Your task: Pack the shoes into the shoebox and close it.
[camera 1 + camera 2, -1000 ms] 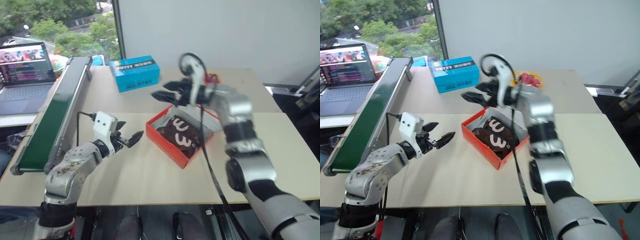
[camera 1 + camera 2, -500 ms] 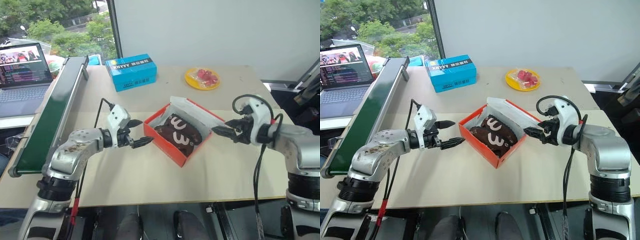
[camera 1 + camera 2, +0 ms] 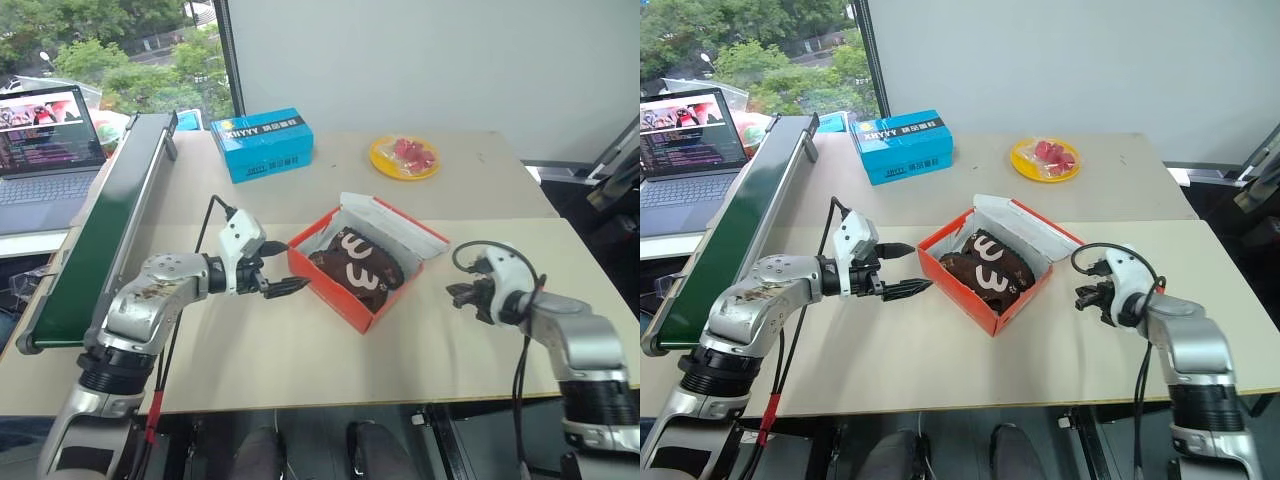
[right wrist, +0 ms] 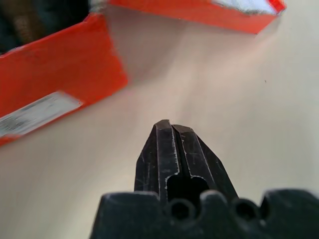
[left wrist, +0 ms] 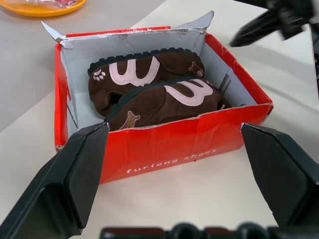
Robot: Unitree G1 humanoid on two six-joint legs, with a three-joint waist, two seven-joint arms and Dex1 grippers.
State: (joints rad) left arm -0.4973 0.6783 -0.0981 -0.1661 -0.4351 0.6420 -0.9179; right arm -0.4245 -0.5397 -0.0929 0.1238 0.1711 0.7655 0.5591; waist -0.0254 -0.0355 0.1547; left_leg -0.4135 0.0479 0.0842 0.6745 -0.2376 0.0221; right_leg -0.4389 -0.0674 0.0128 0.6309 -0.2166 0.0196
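While the shoes (image 3: pixel 355 262) are lying side by side in the open shoebox (image 3: pixel 345 300) mid-table, the left gripper (image 3: pixel 283 270) is hovering spread wide just left of it, and the right gripper (image 3: pixel 1084 296), pinched empty, is hanging right.

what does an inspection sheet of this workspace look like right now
surface: beige table, two tops butted together.
job's things: both shoes lie side by side inside the shoebox; its lid is open, folded back.
clutter: blue box and yellow plate of red pieces at the far side.
grippers: left gripper open, level with the shoebox's near wall, holding nothing; right gripper shut, empty, just right of the shoebox.
cables: black cable loops over the right wrist; another runs from the left wrist.
surroundings: green conveyor and open laptop on the left, window with trees behind.
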